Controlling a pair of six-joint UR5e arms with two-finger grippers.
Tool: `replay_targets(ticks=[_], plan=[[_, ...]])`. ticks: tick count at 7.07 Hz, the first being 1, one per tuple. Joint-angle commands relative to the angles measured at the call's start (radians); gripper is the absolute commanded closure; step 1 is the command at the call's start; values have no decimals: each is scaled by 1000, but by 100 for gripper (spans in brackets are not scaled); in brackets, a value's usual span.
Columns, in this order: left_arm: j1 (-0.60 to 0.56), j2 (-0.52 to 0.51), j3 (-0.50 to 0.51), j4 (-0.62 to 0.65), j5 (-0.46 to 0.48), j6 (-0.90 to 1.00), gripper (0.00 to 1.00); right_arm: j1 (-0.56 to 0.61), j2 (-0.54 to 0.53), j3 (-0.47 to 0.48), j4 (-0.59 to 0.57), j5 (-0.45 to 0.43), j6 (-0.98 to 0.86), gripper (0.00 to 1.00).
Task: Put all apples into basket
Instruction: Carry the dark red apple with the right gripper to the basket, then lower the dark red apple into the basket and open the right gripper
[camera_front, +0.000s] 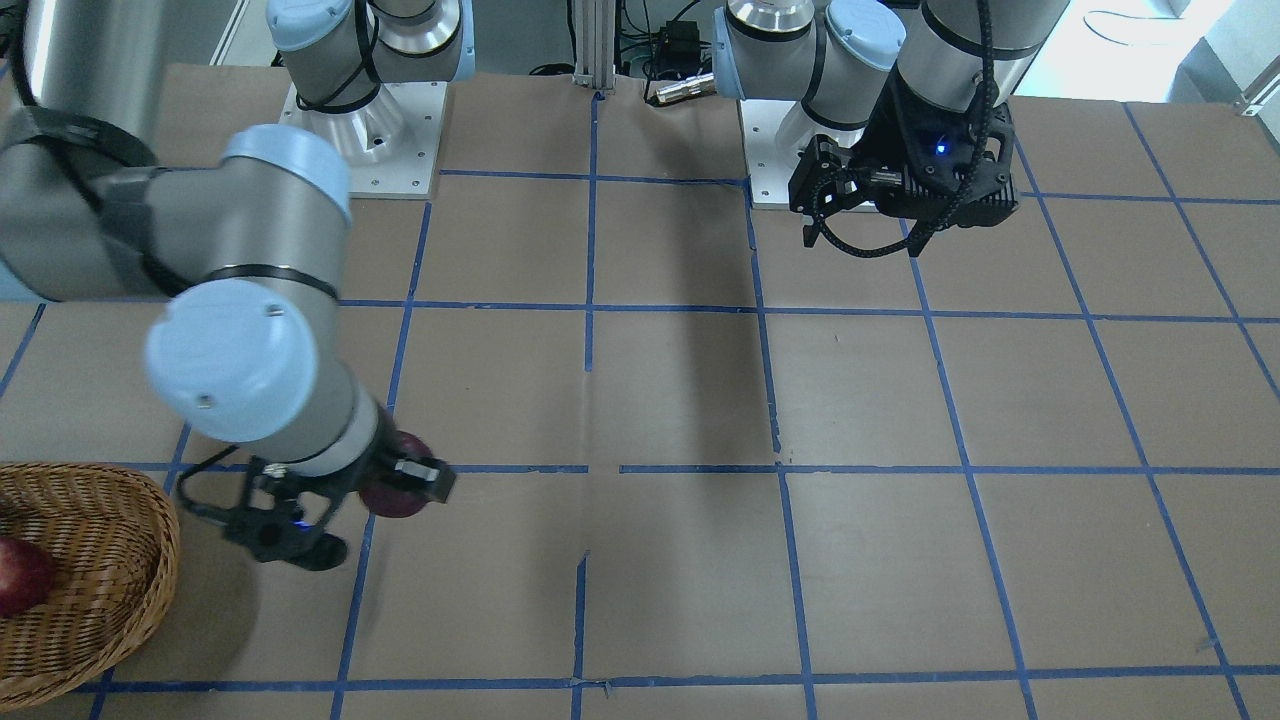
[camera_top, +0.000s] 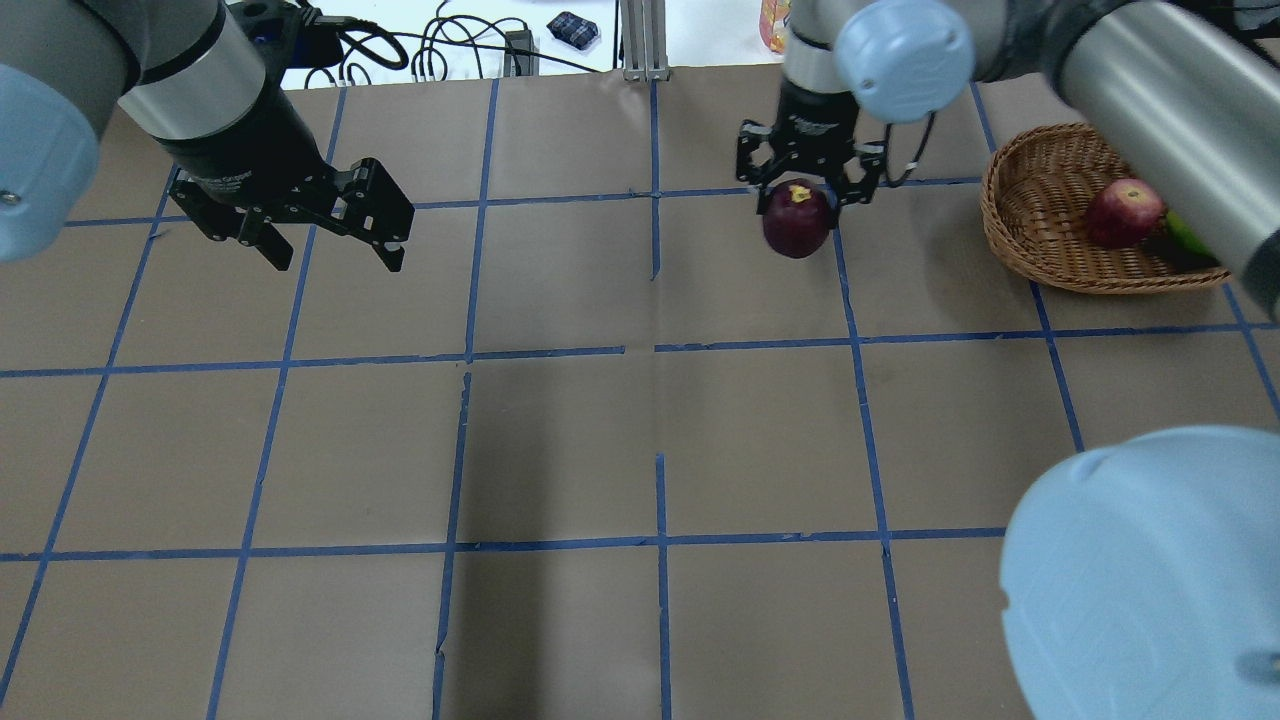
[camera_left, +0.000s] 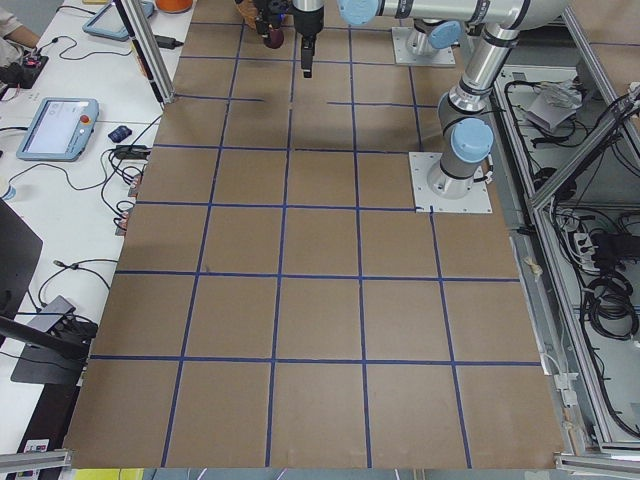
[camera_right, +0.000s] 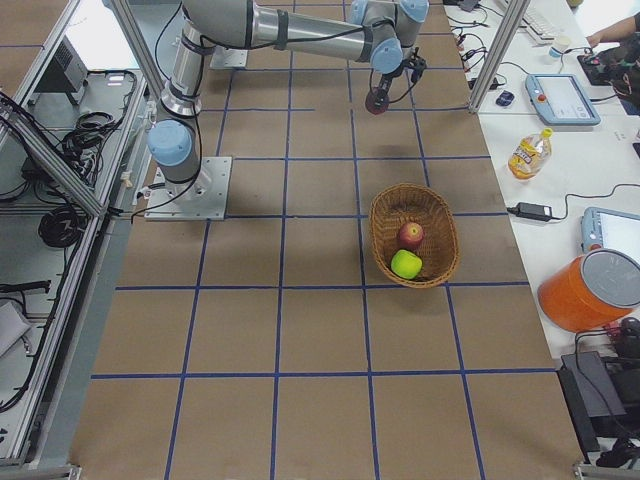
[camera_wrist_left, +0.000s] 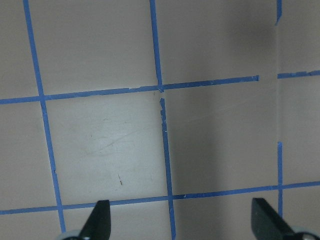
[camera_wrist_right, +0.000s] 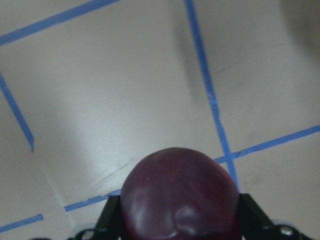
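Fingers (camera_wrist_right: 111, 220) of the right gripper (camera_top: 806, 192) were clamped on the dark maroon apple (camera_top: 797, 225) (yellowish stem end toward the gripper), held over the table (camera_top: 560, 440), left of the basket (camera_top: 1010, 235) at the far right. A red apple (camera_top: 1122, 212) and a green apple (camera_right: 406, 264) lay touching inside it. The left gripper (camera_top: 336, 258) hung at the far left, fingers spread apart.

right gripper (camera_top: 800, 200) hangs clamped on the maroon apple (camera_top: 797, 226); left gripper (camera_top: 336, 258) hovers, fingers (camera_top: 385, 230) spread.
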Motion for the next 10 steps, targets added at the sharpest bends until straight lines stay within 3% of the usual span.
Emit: replay_targets(ticks=[1,3,5,9,10], plan=[[0,1,0,-1,1,0,0,-219,-11,-6,3,-69,-246,100],[0,-1,0,-1,1,0,0,-315,25,-2,-90,-114,-469,100],[0,1,0,-1,1,0,0,-338,86,-2,-164,-160,-500,100],[0,1,0,-1,0,1,0,-338,143,12,-173,-166,-497,100],[0,2,0,-1,-1,1,0,-338,152,12,-175,-165,-489,88]])
